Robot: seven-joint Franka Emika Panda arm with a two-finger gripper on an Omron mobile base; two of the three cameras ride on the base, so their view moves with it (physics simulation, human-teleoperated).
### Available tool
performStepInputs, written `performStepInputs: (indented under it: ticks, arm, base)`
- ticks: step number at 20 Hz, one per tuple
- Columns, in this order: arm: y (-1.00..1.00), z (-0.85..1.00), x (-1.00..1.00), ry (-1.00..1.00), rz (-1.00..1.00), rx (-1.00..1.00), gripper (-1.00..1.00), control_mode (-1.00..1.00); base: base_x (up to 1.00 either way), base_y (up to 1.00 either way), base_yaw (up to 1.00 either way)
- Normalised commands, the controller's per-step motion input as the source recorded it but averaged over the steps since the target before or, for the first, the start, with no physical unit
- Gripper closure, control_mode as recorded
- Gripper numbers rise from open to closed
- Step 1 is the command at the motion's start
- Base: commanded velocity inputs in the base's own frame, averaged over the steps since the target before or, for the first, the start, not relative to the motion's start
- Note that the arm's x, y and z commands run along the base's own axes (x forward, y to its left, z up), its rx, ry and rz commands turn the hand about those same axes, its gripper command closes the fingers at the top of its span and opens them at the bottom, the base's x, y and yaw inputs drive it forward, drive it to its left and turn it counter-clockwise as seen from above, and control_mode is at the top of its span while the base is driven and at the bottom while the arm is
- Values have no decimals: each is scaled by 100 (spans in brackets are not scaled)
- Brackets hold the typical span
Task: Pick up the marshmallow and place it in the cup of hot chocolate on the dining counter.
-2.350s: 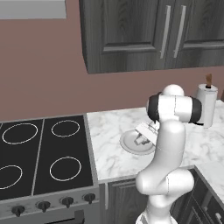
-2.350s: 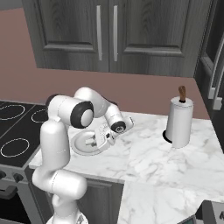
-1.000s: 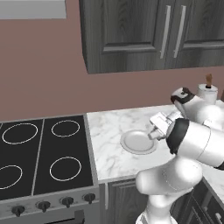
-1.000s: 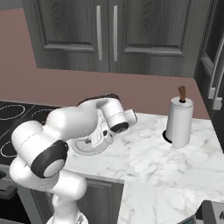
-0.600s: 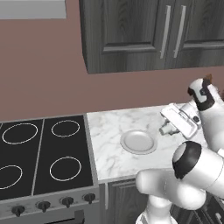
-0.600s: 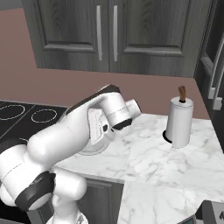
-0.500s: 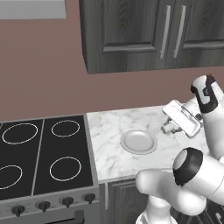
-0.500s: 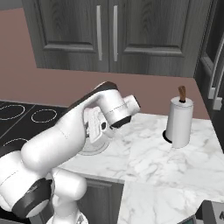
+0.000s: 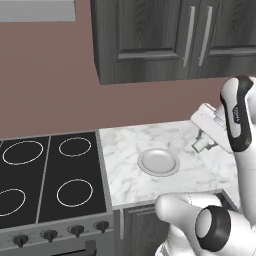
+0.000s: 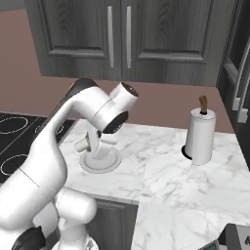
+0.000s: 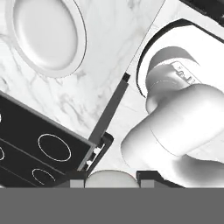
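Observation:
A small white marshmallow (image 11: 109, 176) sits between my two dark fingertips, and my gripper (image 11: 110, 180) is shut on it. The gripper (image 9: 200, 145) hangs above the marble worktop (image 9: 124, 150), a little right of the round pale grey plate (image 9: 158, 162), which holds nothing. From the right base view the gripper (image 10: 84, 144) hovers over the plate (image 10: 100, 165) and hides part of it. The hand view looks down past the plate (image 11: 43, 37). The cup of hot chocolate and the dining counter are out of view.
A black stove (image 9: 45, 185) with several ring burners adjoins the worktop on the left. A paper towel roll (image 10: 200, 136) stands at the back right. Dark upper cabinets (image 9: 165, 35) hang above the worktop, and the worktop (image 10: 185, 205) runs on toward the near right.
The arm has swung up and to the right, carrying the gripper off the plate and higher above the worktop. The plate now lies uncovered and bare.

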Motion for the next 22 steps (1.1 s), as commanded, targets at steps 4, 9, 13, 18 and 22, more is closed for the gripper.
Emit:
performStepInputs:
  ticks: [4, 9, 13, 18, 22]
  arm:
    - [0, 41, -27, -15, 0, -34, 100, -100]
    - [0, 26, -12, -21, 0, -31, 100, -100]
    - [1, 1, -3, -18, 0, -27, 100, -100]
    - [8, 0, -1, -23, -2, -25, 100, -100]
    - [2, 0, 3, -17, -3, -18, 100, -100]
  base:
    - [0, 0, 0]
    - [0, 0, 0]
    - [0, 0, 0]
    - [0, 0, 0]
    - [0, 0, 0]
